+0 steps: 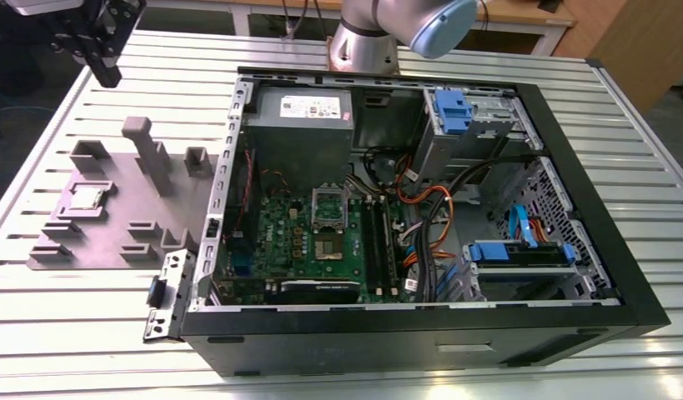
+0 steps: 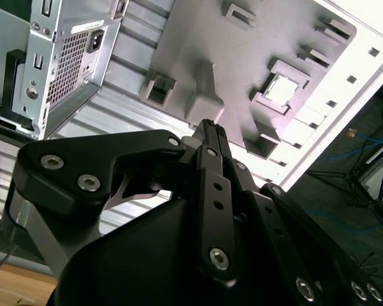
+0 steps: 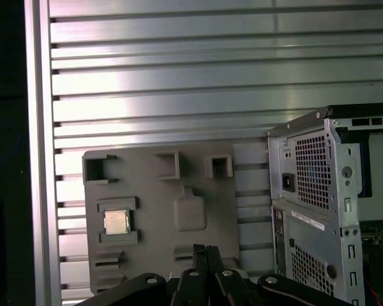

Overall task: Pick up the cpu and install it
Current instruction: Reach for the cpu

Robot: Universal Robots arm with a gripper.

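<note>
Scene: an open computer case [image 1: 430, 321] lies on a slatted metal table [image 1: 608, 133], with a grey holder tray [image 1: 118, 242] beside it at the exterior view's left.

Chip location: the cpu [image 1: 88, 196] is a small silvery square. It sits flat in a framed pocket of the tray, at the middle left of the exterior view and well apart from the case. It also shows in both wrist views [image 3: 117, 221] [image 2: 282, 89].

Gripper: the gripper [image 1: 107, 79] hangs at the upper left of the exterior view, above the table and beyond the tray's far edge. It is near the chip but not over it. In the first wrist view its two slim fingers [image 3: 200, 255] sit pressed together with nothing between them.

Destination: the green motherboard [image 1: 302, 250] lies in the case, and its metal socket frame [image 1: 328, 208] is near the picture's centre. No chip is seated there yet.

Step in hand: judged to be the approach for the pick-up.

Doing it well: the fingers likely need to part before descending. They should centre squarely over the chip and close on its thin edges, clear of the pocket's raised lips.

Hazard: a tall post [image 1: 152, 158] stands on the tray near the chip. A straight vertical descent seems safest.
</note>
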